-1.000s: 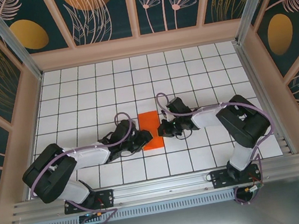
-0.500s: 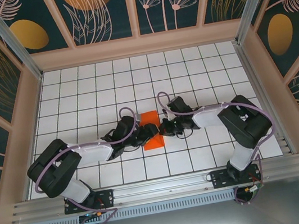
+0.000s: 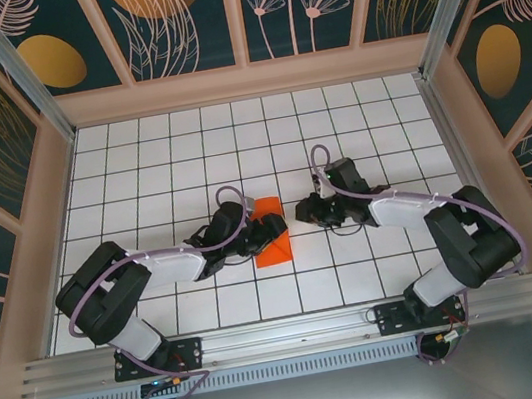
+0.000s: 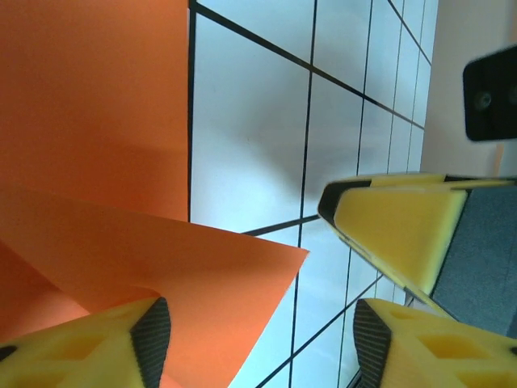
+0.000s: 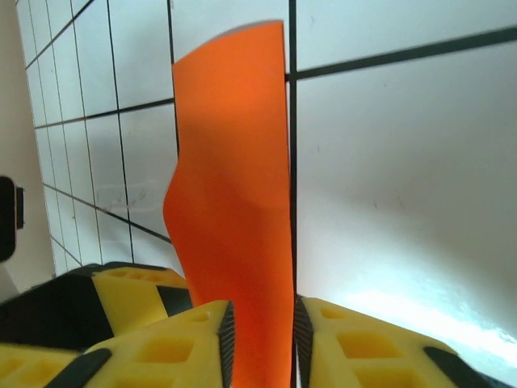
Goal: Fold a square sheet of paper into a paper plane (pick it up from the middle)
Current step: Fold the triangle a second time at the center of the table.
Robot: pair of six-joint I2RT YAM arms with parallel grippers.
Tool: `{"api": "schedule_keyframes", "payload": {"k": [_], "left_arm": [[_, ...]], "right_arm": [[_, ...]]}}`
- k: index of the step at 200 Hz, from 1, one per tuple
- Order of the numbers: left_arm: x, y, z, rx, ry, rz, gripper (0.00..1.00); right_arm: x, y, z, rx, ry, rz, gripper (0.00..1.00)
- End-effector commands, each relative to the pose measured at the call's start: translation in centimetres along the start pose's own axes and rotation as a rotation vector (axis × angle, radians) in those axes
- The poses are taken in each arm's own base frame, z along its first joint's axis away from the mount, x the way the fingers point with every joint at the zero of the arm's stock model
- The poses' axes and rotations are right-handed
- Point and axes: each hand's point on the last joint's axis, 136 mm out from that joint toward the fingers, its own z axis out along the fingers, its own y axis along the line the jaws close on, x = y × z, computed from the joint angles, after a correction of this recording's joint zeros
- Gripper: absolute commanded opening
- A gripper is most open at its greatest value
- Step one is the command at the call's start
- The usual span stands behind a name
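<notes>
Folded square sheet of paper [image 3: 278, 248] on tiled table [image 3: 159, 166], one flap raised. Left gripper [image 3: 267, 228] over sheet, jaws apart, finger [image 4: 105, 347] at flap edge, probably setting up next fold. Right gripper [image 3: 303, 212] just right of sheet, jaws slightly apart, seemingly holding nothing, leaving room.

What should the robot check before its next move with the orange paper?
1. Left gripper open: ok, its jaws stand wide.
2. Right gripper free of the paper: cannot tell; its jaws stand slightly apart with orange showing in the gap.
3. Paper flat on the table: not ok, one flap is lifted in the left wrist view.
4. Plane finished: not ok, the paper looks like a folded rectangle.
5. Grippers clear of each other: ok, they sit apart in the top view.
</notes>
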Motion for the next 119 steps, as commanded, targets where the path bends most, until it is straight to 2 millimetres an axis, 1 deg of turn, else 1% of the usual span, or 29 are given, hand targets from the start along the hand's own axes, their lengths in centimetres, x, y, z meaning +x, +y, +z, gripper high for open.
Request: {"api": "schedule_keyframes", "payload": {"k": [1, 23, 47, 60, 85, 119], "left_arm": [[-0.7, -0.1, -0.1, -0.014, -0.043, 0.009, 0.53], [-0.6, 0.5, -0.2, -0.027, -0.045, -0.002, 0.45], [-0.7, 0.6, -0.2, -0.038, -0.046, 0.002, 0.40], [-0.7, 0.6, -0.1, -0.041, -0.045, 0.002, 0.39], [-0.7, 0.5, -0.1, -0.036, -0.046, -0.001, 0.38], [-0.6, 0.6, -0.2, -0.035, -0.042, -0.006, 0.38]], "right_arm": [[0.3, 2.0, -0.6, -0.108, 0.011, -0.058, 0.33], [1.0, 2.7, -0.4, -0.168, 0.045, -0.078, 0.36], [1.2, 3.2, -0.4, -0.206, 0.046, -0.097, 0.36], [1.4, 3.5, -0.5, -0.220, 0.044, -0.110, 0.37], [1.5, 3.1, -0.1, -0.206, 0.053, -0.109, 0.36], [1.8, 3.0, 0.7, -0.207, 0.082, -0.109, 0.28]]}}
